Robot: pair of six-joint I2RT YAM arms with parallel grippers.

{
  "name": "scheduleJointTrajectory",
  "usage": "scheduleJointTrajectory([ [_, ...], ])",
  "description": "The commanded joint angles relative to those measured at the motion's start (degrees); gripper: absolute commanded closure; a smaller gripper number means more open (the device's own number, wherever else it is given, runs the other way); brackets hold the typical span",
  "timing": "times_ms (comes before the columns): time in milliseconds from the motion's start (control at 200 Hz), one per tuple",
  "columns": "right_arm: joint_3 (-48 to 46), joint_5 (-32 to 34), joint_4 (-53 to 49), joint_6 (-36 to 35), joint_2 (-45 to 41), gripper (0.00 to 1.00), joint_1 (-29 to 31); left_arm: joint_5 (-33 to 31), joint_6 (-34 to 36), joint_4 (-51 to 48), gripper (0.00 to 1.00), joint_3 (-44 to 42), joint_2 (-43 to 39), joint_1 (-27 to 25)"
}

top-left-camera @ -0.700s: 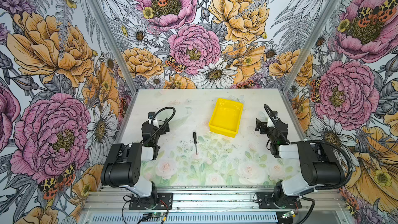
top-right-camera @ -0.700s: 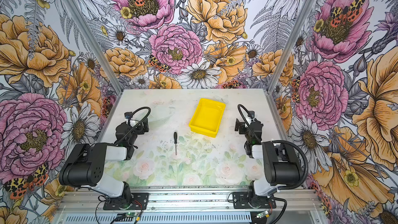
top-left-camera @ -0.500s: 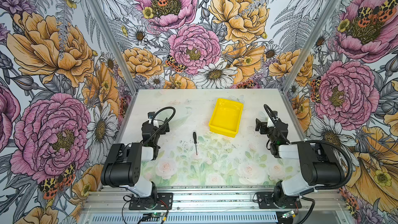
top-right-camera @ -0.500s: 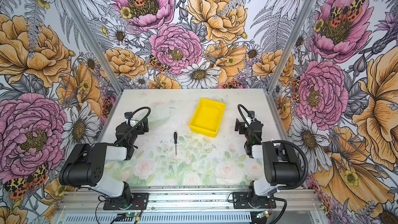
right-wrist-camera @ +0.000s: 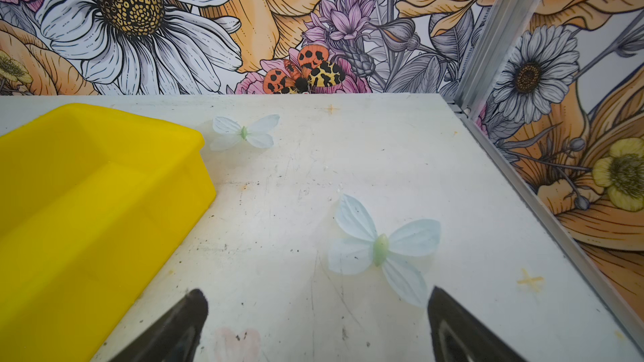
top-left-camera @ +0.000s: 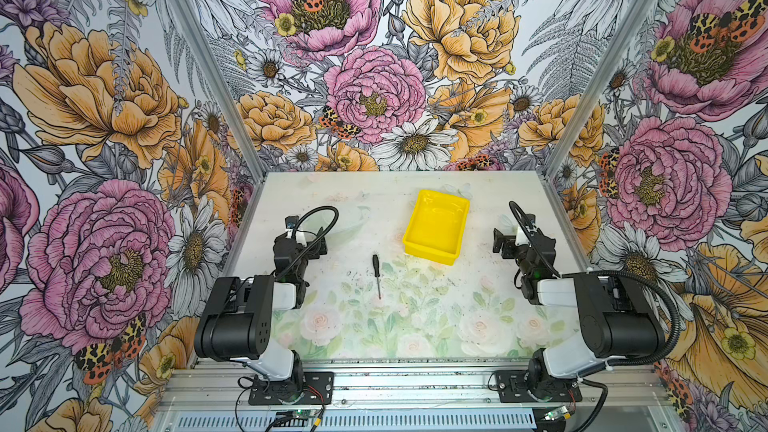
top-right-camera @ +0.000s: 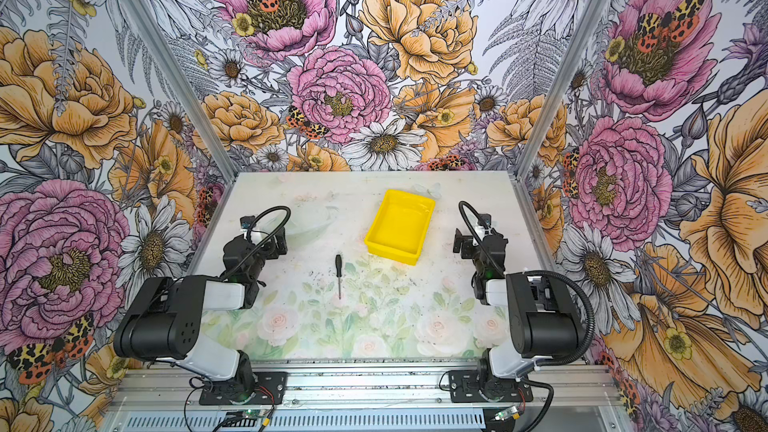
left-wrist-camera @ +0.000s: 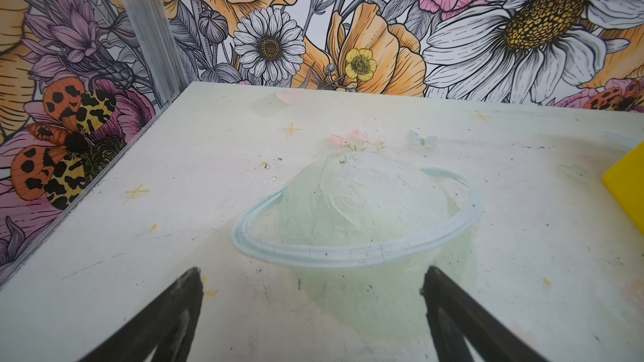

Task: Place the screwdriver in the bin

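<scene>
our left gripper (left-wrist-camera: 312, 275) and right gripper (right-wrist-camera: 317, 296) both hang with jaws spread and empty, and the screwdriver (top-left-camera: 377, 275) lies flat on the table (top-left-camera: 332, 197) between them, near the bin (top-left-camera: 432, 254) but outside it. we judge the slim shaft could roll out of a pinch. a hold near one end could also let it tilt and catch the rim.

bin (top-left-camera: 436, 224): glossy yellow plastic | screwdriver (top-left-camera: 377, 275): metal shaft | table (top-left-camera: 415, 326): matt, scuffed
</scene>
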Motion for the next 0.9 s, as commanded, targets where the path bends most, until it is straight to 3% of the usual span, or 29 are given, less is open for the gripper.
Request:
scheduleJointTrajectory([
  [0, -0.31, -0.95, 2.18, 0.00, -0.39, 0.00, -0.05, 0.05, -0.14, 2.12, 0.01, 0.37, -0.32, 0.26],
  [475, -0.33, -0.16, 2.29, 0.01, -0.69, 0.00, 0.06, -0.39, -0.49, 2.58, 0.01, -0.02, -0.56, 0.52],
  [621, 3.19, 5.80, -9.00, 1.16, -5.89, 0.01, 1.18, -2.28, -1.93, 0.08, 0.01, -0.60, -4.54, 1.10],
  [896, 6.32, 8.23, -25.65, 3.19, -15.38, 0.00, 4.16, -6.03, -4.15, -15.49, 0.01, 2.39, -11.77, 1.83],
])
